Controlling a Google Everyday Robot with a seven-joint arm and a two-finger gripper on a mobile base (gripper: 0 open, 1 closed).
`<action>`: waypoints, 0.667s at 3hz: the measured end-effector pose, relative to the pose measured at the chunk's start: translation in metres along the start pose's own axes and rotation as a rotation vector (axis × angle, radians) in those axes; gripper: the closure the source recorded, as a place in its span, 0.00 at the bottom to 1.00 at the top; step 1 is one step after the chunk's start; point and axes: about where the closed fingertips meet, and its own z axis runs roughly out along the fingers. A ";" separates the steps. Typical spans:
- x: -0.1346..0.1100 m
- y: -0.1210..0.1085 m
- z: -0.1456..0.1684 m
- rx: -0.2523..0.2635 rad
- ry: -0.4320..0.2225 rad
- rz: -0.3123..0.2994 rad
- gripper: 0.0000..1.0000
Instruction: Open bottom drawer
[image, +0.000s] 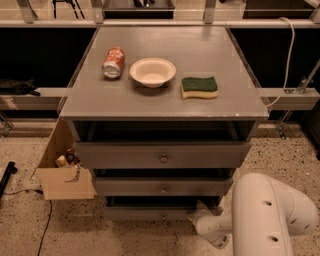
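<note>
The narrow, shallow-fronted grey bottom drawer (135, 214) sits lowest of 3 in the grey desk (165, 102), just above the floor, with its small round metal knob (163, 216) at the centre of the front. The 2-finger gripper (198, 218) on the bulky white robot arm (265, 215) is low at the drawer's right end, near the front but well to the right of the knob. Whether it is apart, together or clamped on anything cannot be told from here. The main risk, as I judge it, is a missed grasp: the knob is tiny and the gripper is off to one side, so it could close on air, slip off the knob, or push against the flat front instead of pulling. Catching the mid-width grey middle drawer (162, 187) just above would open the wrong one, and a pull from the right end rather than the centre could skew the drawer and jam it. A hard tug might also rock the desk and set the red soda can (113, 62), lying on its side near the left edge, rolling. A round white bowl (152, 71) sits mid-top and a green-and-yellow sponge (199, 86) lies toward the right edge. The floor is speckled terrazzo (75, 230); an open cardboard box (65, 182) stands just beside the desk's left side.
</note>
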 end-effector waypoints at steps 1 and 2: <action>0.011 0.009 -0.007 -0.004 0.015 0.024 1.00; 0.019 0.016 -0.019 -0.008 0.026 0.034 1.00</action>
